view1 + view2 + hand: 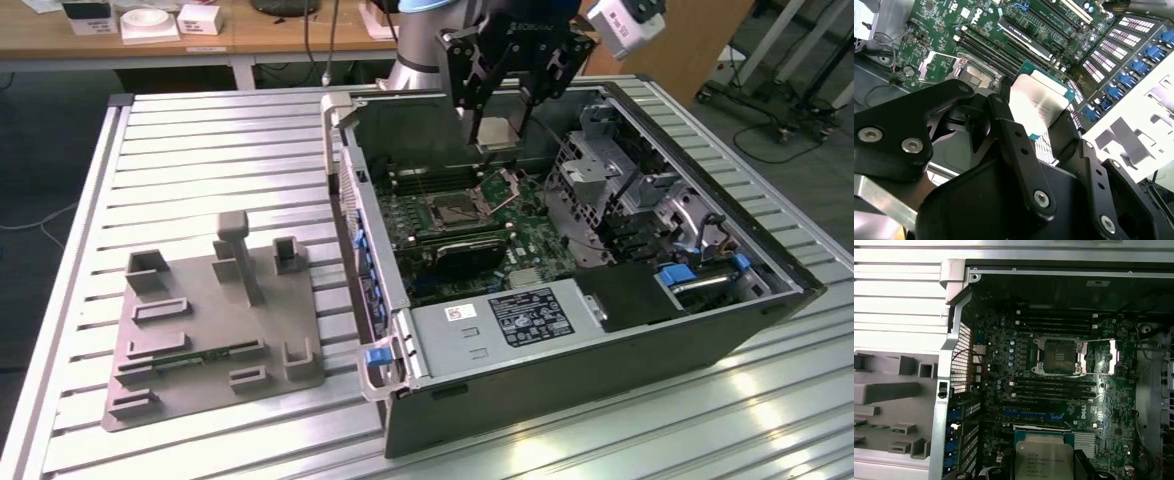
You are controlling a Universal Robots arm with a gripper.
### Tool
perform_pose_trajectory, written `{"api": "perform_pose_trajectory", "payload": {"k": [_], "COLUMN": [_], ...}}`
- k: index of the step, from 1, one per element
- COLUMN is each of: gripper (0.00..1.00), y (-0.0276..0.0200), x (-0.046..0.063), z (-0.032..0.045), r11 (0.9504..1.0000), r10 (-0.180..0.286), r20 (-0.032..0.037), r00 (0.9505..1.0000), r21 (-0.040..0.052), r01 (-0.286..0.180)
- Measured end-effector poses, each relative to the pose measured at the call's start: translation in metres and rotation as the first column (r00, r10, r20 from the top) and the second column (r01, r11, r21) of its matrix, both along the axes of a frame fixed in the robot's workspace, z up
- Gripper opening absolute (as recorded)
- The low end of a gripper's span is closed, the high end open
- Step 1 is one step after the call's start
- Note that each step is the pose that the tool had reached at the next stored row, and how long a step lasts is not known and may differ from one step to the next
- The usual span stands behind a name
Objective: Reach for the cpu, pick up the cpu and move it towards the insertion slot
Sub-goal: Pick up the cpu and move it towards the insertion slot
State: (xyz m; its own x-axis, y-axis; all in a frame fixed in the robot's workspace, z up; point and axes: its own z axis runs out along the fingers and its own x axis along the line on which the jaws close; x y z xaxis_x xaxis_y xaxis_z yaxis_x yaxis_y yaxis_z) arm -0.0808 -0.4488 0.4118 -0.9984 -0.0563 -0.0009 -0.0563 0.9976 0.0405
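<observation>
My black gripper (497, 135) hangs over the far end of the open computer case, shut on the cpu (495, 133), a thin silvery square held flat by its edges. Both wrist views show the cpu (1041, 102) (1044, 460) pinched between the two dark fingers (1004, 117), its metal face towards the cameras. The insertion slot (461, 208) lies on the green motherboard below and a little farther from the exterior camera than the cpu, with its hinged silver plate (507, 188) raised. In the wrist views the slot (974, 75) (1060, 356) is open and apart from the cpu, with its dark centre uncovered.
The case (574, 330) holds a power supply (527, 318), a metal drive cage (614, 180), long black memory slots (1054, 387) and blue clips (1114, 92). A grey plastic tray (187, 350) with upright blocks lies on the slatted metal table (200, 160) at the exterior view's left.
</observation>
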Motion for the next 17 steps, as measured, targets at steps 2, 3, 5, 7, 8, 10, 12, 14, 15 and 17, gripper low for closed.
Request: {"api": "perform_pose_trajectory", "payload": {"k": [2,3,5,7,8,10,12,14,15,17], "gripper": [0.55,0.55,0.55,0.55,0.55,0.55,0.55,0.55,0.55,0.55], "y": [0.0008,0.0021,0.0049,0.0071,0.0083,0.0106,0.013,0.0155,0.0169,0.0196], "x": [0.0,0.001,0.002,0.002,0.002,0.003,0.003,0.004,0.004,0.005], "z": [0.0,-0.0001,-0.0001,-0.0002,-0.0002,-0.0003,-0.0003,-0.0004,-0.0004,-0.0006], "r11": [1.0,1.0,1.0,1.0,1.0,1.0,1.0,1.0,1.0,1.0], "r10": [0.0,0.0,-0.001,-0.001,-0.002,-0.003,-0.004,-0.005,-0.005,-0.007], "r20": [-0.0001,-0.0001,-0.0001,0.0,-0.0001,0.0,0.0,-0.0001,-0.0001,0.0], "r00": [1.0,1.0,1.0,1.0,1.0,1.0,1.0,1.0,1.0,1.0], "r21": [-0.0002,-0.0002,-0.0003,-0.0001,-0.0001,-0.0001,-0.0001,-0.0002,-0.0003,-0.0003], "r01": [0.0,0.0,0.001,0.001,0.002,0.003,0.004,0.005,0.005,0.007]}}
